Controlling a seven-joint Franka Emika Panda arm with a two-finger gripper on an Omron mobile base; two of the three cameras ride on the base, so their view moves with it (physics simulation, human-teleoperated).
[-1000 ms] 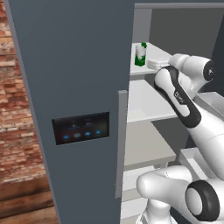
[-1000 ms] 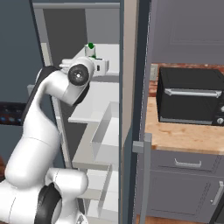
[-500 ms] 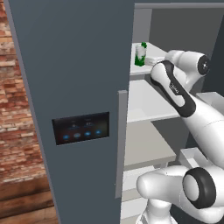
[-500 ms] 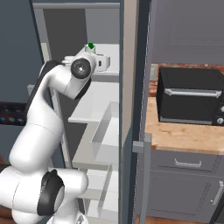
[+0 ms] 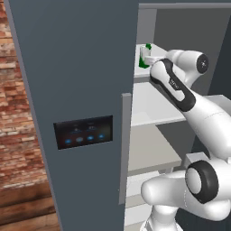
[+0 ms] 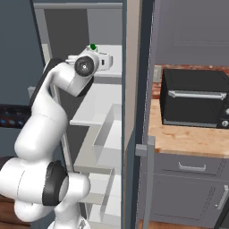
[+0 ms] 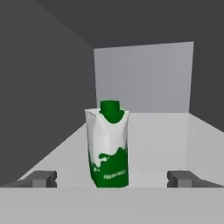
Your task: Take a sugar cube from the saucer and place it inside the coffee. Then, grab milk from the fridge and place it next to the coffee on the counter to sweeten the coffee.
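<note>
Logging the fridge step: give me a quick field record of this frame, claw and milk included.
fridge: door open, white shelves showing
milk: upright on upper shelf
claw: open, aimed at milk, tips wide on either side, no contact yet
arm: reaching into fridge at upper shelf level
counter: right of fridge, black oven on it

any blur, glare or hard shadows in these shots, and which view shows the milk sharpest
Hand view: milk sharp and centred, upright on the white shelf, flat even light, no glare, open gripper in front. Left base view: carton small, partly behind the arm. Right base view: just its green cap; no blur anywhere.
</note>
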